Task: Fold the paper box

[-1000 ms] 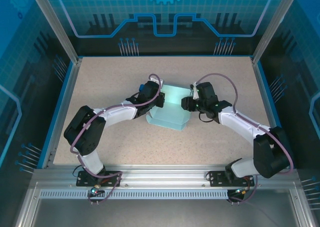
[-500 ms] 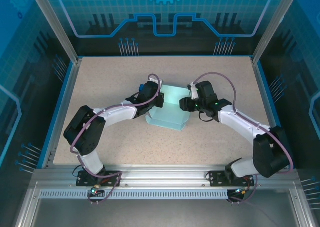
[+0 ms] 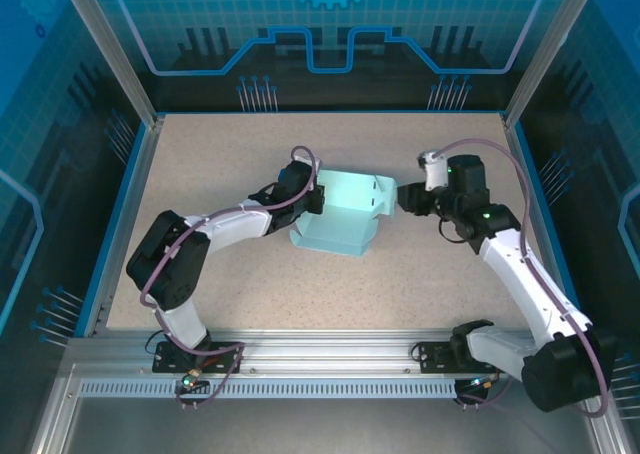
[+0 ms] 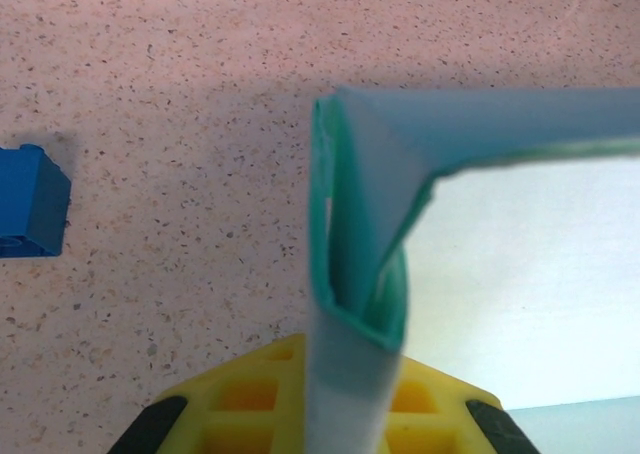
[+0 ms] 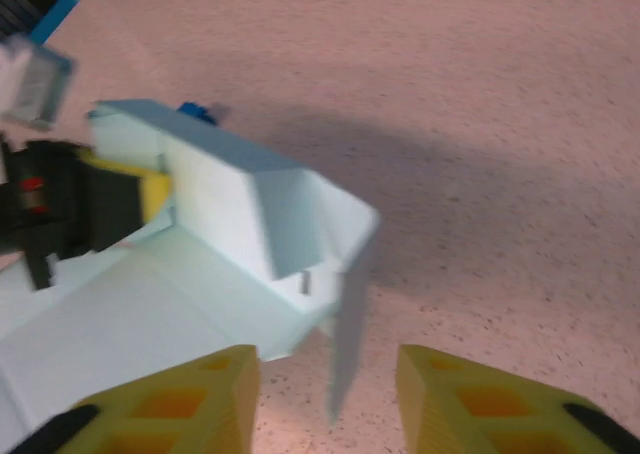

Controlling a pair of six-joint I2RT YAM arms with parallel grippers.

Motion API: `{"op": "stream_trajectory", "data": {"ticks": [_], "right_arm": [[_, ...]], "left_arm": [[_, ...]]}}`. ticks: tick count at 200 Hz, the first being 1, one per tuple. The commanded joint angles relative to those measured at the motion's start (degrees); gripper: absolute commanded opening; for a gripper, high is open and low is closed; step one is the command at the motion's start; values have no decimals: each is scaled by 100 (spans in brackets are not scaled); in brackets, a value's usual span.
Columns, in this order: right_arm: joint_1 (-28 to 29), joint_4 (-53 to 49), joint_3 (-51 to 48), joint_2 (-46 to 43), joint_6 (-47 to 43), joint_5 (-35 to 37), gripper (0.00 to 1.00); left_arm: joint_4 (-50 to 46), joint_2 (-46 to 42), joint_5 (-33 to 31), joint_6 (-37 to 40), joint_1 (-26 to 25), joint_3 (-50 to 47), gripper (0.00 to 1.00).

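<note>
The paper box [image 3: 338,219] is a pale light-blue, partly folded sheet lying mid-table, with raised walls on its left and right sides. My left gripper [image 3: 313,202] is shut on its left wall. In the left wrist view the doubled flap [image 4: 365,244] stands pinched between the yellow fingers [image 4: 250,394]. My right gripper [image 3: 403,196] hovers just right of the box, open. Its yellow fingers [image 5: 205,399] are spread. The box's right flap [image 5: 347,324] stands loose a little beyond them, touching neither.
A small dark blue cube [image 4: 30,214] lies on the speckled tabletop [image 3: 250,284] just left of the box. Blue side rails [image 3: 118,214] and a metal frame border the table. Open tabletop lies in front of the box.
My right gripper has pulled back to the right, away from the box's right wall, and its arm has swung outward. The left gripper has kept its hold and barely moved.
</note>
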Motion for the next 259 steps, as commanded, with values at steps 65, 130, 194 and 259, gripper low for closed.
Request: {"op": "stream_trajectory", "data": {"ticks": [65,130,194,259], "right_arm": [[-337,1303,-555,1215,-241,-1941,35],[-135,1620,-473,1431,-424,-2529,43],[-354,1436,-364,1339,-587,-2906,48],[-783,1250,-430,1350,-782,-3903,50]], "left_arm": [[-52,-388,465,-258,23,88,0],[-62,-344,582,-245,28,106,0],[-70,-335,553,-219,24,98,0],[-102,-309,555,-207,27,132,0]]}}
